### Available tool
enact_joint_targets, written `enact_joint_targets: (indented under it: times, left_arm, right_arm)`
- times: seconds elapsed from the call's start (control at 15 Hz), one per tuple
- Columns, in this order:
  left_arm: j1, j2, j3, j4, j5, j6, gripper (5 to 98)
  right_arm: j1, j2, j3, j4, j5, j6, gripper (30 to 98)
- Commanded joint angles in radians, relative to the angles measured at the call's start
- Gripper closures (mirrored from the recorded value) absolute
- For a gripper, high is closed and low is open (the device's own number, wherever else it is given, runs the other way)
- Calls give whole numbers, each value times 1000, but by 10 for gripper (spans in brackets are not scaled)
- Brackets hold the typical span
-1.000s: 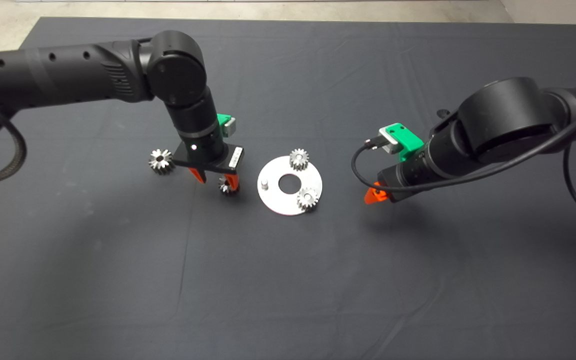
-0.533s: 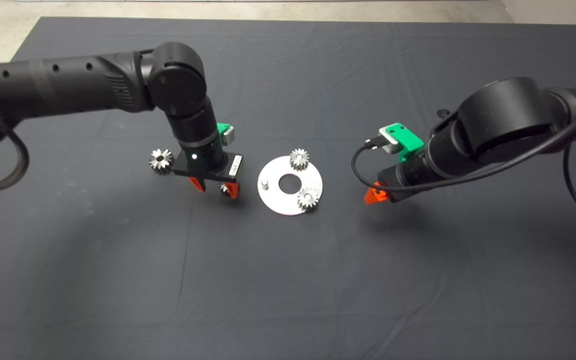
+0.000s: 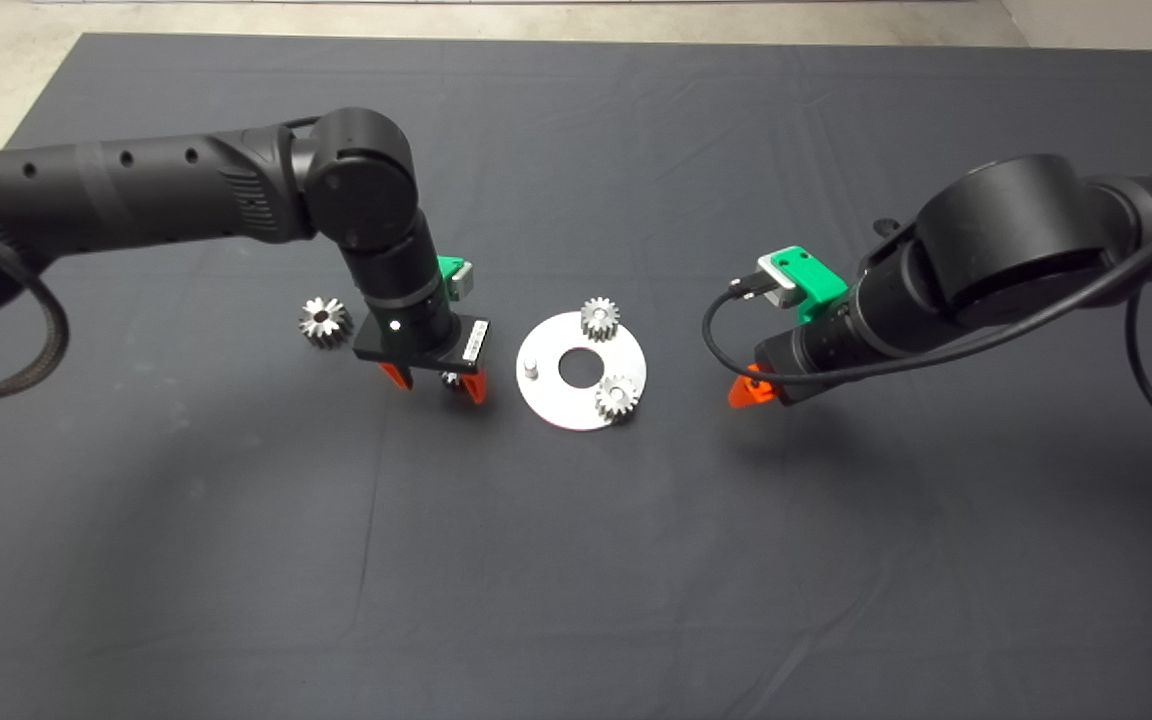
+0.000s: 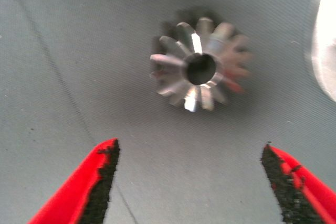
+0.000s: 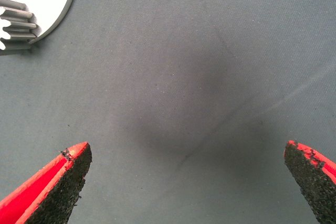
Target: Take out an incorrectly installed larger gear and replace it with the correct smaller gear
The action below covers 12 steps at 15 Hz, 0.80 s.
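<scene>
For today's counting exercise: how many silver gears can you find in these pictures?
4. Two gears sit on the round plate, the larger gear lies on the mat just left of the left gripper, and the smaller gear lies under the open left gripper.

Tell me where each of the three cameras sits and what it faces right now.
Head view: above, looking down at the mat; both black arms show.
Left wrist view: on the left arm, facing the smaller gear; left gripper open.
Right wrist view: on the right arm, facing bare mat; right gripper open.
Shared: the round plate shows in all three, at an edge of both wrist views.
</scene>
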State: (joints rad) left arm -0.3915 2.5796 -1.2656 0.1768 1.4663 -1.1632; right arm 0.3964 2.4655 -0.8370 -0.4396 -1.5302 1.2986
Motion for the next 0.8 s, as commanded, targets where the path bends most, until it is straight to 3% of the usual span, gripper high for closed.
enact_joint_targets:
  times: [0.0,0.2,0.73]
  left_arm:
    - [-12,6,-15,12,-9,11,346]
    - [-12,5,-23,41,-48,14,345]
    - [-11,8,-55,62,-66,31,346]
  right_arm:
    - [20,4,4,10,-116,5,315]
    - [21,2,4,10,-116,5,315]
    - [24,2,4,10,-116,5,315]
